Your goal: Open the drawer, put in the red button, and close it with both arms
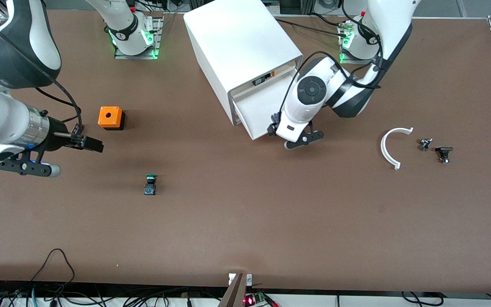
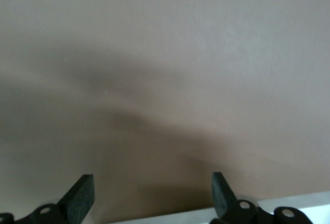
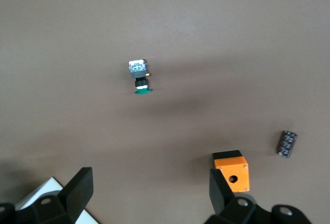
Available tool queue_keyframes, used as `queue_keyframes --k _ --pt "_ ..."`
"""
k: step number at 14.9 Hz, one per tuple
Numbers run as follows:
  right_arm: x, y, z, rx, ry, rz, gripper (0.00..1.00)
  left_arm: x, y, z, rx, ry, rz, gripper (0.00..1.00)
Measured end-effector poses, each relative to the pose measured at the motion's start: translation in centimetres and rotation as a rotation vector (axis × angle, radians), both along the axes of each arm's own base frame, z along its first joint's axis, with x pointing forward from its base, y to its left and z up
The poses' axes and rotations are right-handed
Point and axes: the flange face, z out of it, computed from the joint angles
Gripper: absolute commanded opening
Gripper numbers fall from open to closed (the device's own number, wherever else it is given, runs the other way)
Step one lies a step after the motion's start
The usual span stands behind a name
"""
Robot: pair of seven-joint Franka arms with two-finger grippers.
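Two released hands: the left hand at the shallow white plastic drawer mid-table, the right hand waiting near its table edge, risks pushing the drawer crookedly.

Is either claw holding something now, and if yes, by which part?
Nothing is held. The left claw is open at the front of the white plastic box cabinet, with only table between its fingers. The right claw is open over bare table.

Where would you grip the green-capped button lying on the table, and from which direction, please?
The green-capped button lies on its side, cap pointing toward the arms' bases. Probably come straight down and close on the flat sides of its square dark body, not the round cap; bare table surrounds it.
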Motion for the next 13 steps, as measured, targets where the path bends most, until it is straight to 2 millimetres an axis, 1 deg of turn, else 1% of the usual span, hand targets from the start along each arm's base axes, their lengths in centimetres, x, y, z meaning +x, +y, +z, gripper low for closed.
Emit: queue_keyframes --k 2,6,9,13 --pt "-1.2 -0.2 0.7 -0.013 -0.035 0.051 1.00 -1.6 -1.4 -0.1 -0.001 0.017 0.006 1.00" --pt "-3.0 -0.5 1.1 -0.039 -0.127 0.105 1.00 -4.1 -3.6 0.9 -0.026 0.039 0.007 1.00" --pt "-4.1 -1.3 1.2 -0.045 -0.188 0.097 1.00 -5.5 -4.5 1.0 -0.026 0.055 -0.009 1.00" --pt "-5.3 -2.4 1.2 -0.052 -0.208 0.115 1.00 -7.0 -5.4 1.0 -0.026 0.077 -0.029 1.00"
